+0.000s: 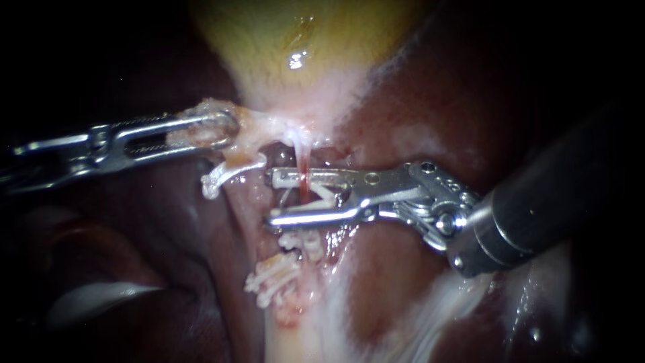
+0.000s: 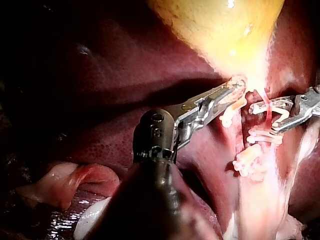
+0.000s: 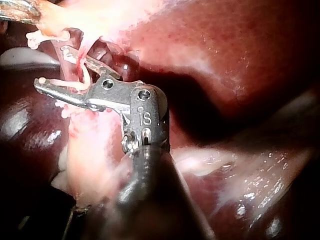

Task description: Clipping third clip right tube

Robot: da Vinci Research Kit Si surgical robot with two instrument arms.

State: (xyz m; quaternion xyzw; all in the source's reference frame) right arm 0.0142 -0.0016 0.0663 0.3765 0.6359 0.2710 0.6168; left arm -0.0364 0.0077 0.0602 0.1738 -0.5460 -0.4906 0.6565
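Note:
My right instrument (image 1: 271,199) comes in from the right, its jaws standing apart with a white clip (image 1: 321,196) held between them. The jaws and clip straddle a thin red tube (image 1: 304,176) that runs down from the gallbladder (image 1: 302,40). Below them, several white clips (image 1: 272,277) sit on the pale stalk. Another clip (image 1: 228,173) sits on a pale tube to the left. My left instrument (image 1: 218,129) is shut on pale tissue at the gallbladder's neck. In the right wrist view the jaws (image 3: 50,66) carry the clip across the tube. In the left wrist view the jaws (image 2: 234,91) grip the neck tissue.
Dark red liver (image 1: 430,101) surrounds the site on both sides. A pale fatty stalk (image 1: 302,336) runs down from the clips. In the left wrist view a loose pink fold of tissue (image 2: 75,180) lies beside the shaft of my left instrument.

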